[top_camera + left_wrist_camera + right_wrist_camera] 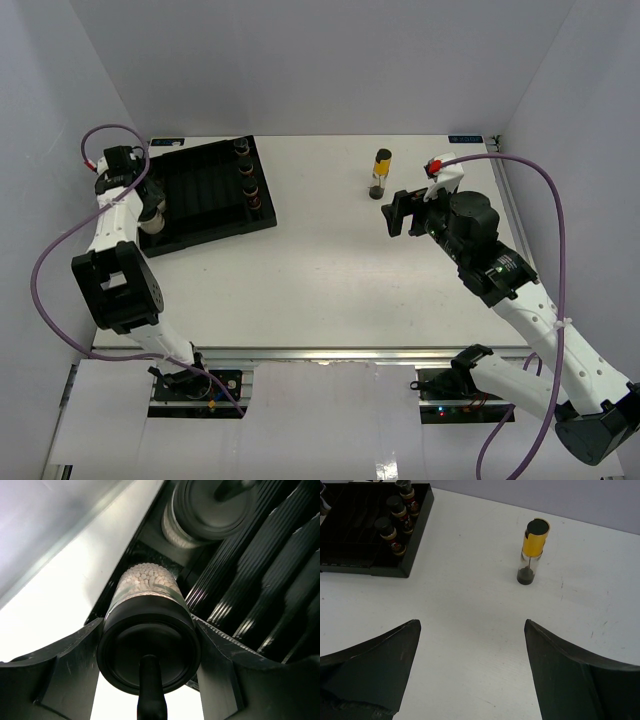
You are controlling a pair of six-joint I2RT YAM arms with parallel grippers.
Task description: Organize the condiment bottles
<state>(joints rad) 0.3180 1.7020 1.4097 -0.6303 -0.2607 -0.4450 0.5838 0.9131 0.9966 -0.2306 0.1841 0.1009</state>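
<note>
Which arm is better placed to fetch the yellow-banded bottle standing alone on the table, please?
Right. The right tool, open, faces the yellow-banded bottle unobstructed; the left tool is shut on a pale jar at the tray.

Your overhead view is bright and even, with soft shadows on the white tabletop (pixel 330 290). The left wrist view is dim: white glare lower left, streaky glints on the black ribbed tray (pixel 270 570), and the clear black-capped jar of pale beads (pixel 145 625) slightly soft near the lens. The right wrist view is crisp.
</note>
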